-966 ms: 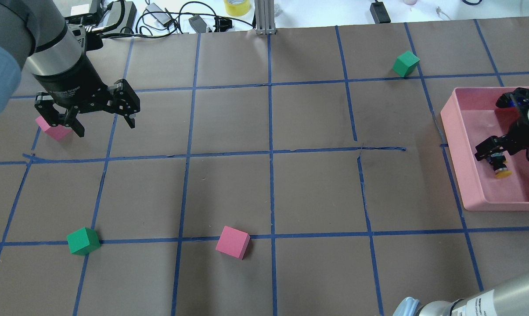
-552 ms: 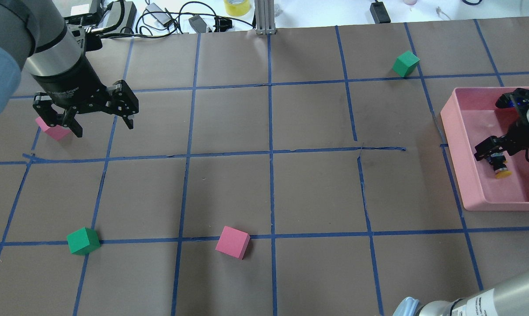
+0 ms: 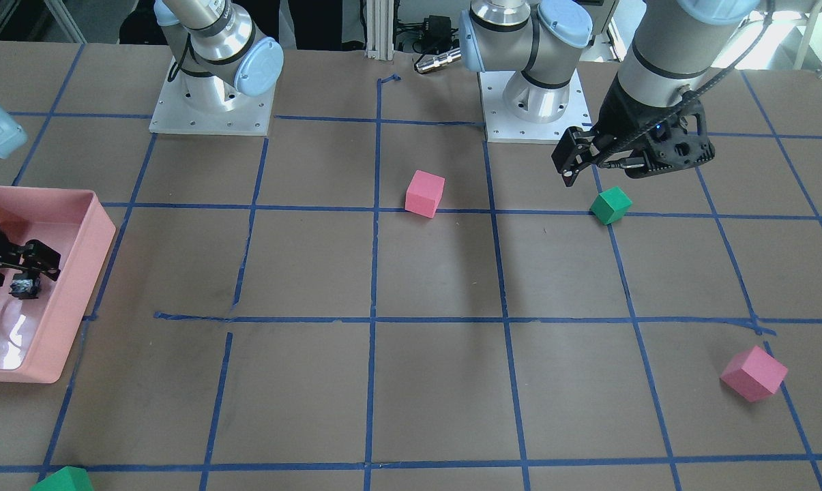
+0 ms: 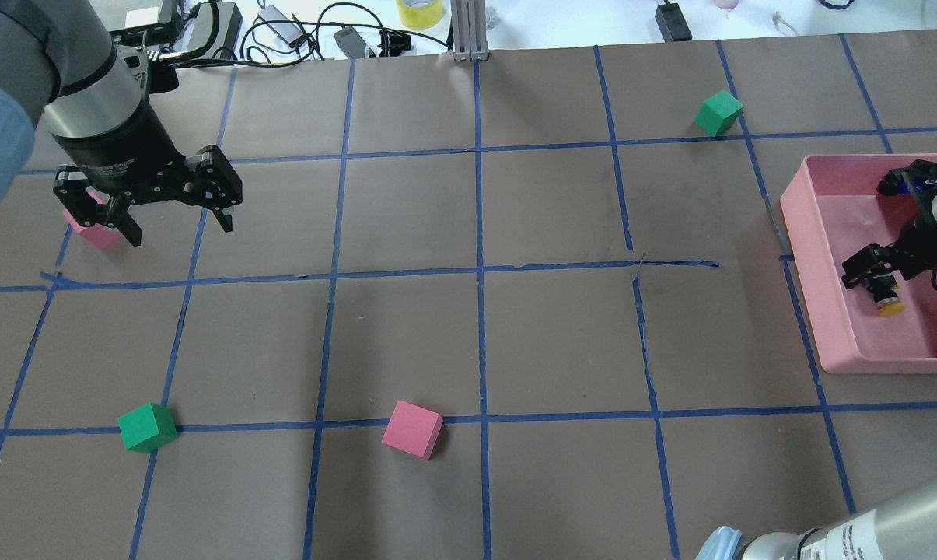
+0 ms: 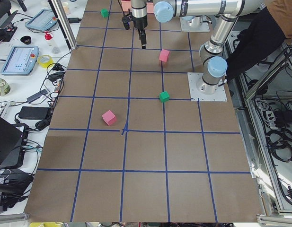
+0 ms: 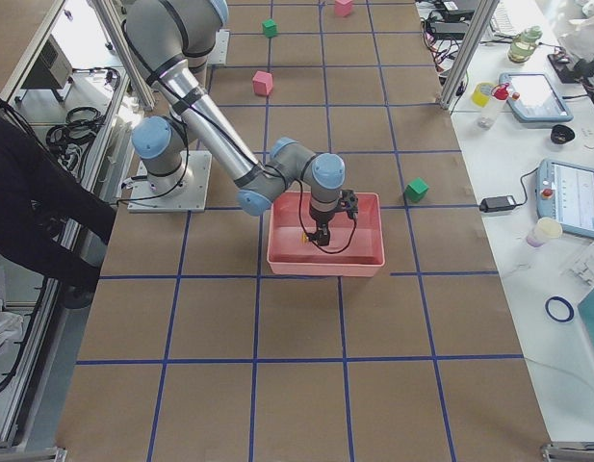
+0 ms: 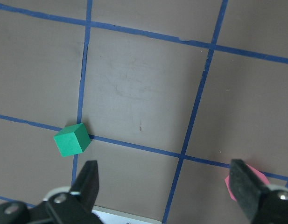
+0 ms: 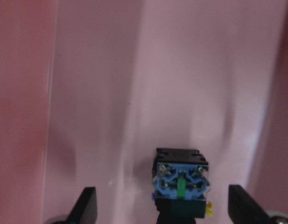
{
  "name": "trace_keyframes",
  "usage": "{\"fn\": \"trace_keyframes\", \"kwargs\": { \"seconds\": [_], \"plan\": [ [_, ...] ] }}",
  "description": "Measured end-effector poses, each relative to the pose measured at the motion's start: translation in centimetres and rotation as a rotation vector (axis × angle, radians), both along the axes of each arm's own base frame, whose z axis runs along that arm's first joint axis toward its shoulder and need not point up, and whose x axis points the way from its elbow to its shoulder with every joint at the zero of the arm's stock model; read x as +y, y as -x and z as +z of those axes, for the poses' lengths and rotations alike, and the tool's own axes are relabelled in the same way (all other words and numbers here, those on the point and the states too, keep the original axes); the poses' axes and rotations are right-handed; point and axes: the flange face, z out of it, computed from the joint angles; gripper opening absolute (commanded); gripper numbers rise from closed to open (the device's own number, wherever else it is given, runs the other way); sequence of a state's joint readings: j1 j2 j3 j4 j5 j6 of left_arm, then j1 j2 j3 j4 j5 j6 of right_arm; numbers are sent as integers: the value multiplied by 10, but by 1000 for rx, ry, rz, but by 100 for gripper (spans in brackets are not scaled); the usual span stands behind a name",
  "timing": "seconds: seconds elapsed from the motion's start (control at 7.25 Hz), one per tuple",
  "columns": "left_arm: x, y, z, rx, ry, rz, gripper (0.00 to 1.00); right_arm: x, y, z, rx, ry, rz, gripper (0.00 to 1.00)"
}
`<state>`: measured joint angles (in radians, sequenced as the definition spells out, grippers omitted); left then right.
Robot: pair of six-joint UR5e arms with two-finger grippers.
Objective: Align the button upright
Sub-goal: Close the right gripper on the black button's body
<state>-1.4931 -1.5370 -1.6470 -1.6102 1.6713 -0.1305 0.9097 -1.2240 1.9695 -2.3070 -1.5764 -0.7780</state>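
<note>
The button (image 4: 888, 299) lies in the pink tray (image 4: 826, 303) at the right edge of the table, with its yellow cap pointing toward the robot. In the right wrist view its blue and grey base (image 8: 181, 179) faces the camera. My right gripper (image 4: 876, 278) is down in the tray and open. Its fingers (image 8: 87, 207) stand wide on either side of the button without touching it. The front-facing view shows the same gripper (image 3: 27, 273) and the button (image 3: 25, 288). My left gripper (image 4: 179, 232) is open and empty, hovering over the far left of the table.
A pink cube (image 4: 93, 233) sits partly behind my left gripper. A green cube (image 4: 148, 426) and a pink cube (image 4: 412, 429) lie near the front. Another green cube (image 4: 719, 113) lies far right, beyond the tray. Cables and gear line the far edge.
My left gripper has drifted a little to the left and stays open. My right gripper and the button have barely moved.
</note>
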Motion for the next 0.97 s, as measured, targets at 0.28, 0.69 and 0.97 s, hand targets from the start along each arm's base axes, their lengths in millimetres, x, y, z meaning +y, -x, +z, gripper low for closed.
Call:
{"fn": "trace_keyframes", "kwargs": {
  "seconds": [0.28,0.69,0.97],
  "plan": [
    [1,0,-2,1,-2,0,100,1,0,-3,5,-11,0,96],
    [1,0,-3,1,-1,1,100,3,2,-6,17,-29,-6,57],
    [0,0,-1,1,5,1,100,2,2,-6,12,-24,-10,23]
  ]
}}
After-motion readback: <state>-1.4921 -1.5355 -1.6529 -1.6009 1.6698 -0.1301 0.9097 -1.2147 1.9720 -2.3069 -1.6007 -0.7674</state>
